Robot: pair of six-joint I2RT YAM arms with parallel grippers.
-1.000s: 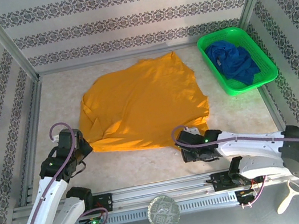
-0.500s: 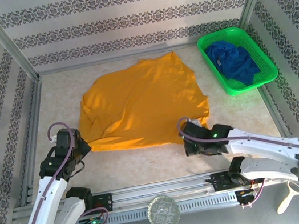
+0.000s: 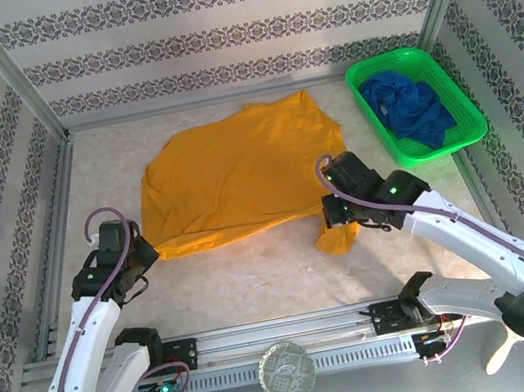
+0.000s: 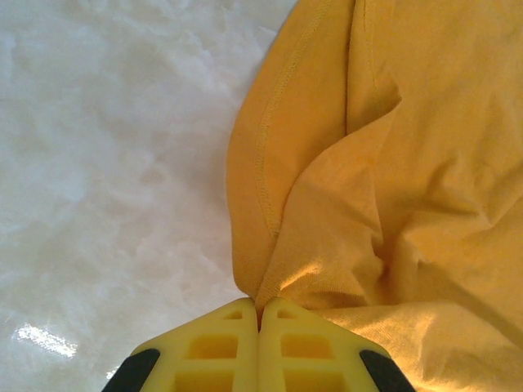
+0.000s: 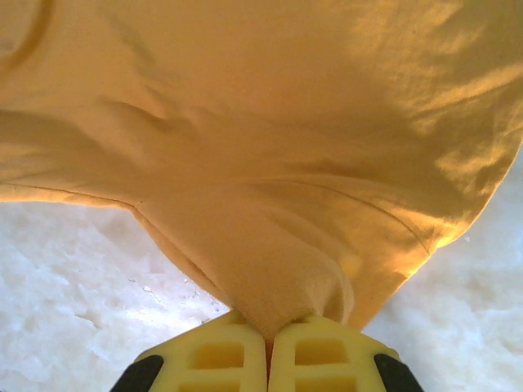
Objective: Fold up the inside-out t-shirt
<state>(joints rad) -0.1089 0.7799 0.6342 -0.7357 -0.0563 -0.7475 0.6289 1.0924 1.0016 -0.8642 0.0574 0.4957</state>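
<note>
Presently, left tool clamped on mustard t-shirt edge, right tool pinching its corner.

green basket holds dark blue garment, far right of table.

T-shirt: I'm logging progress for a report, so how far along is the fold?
Done: both near corners of the t-shirt are pinched, the left tool and right tool each shut on cloth. In hand: the right corner is drawn up into a peak. Left: every fold; the shirt mostly lies spread on the table.
</note>
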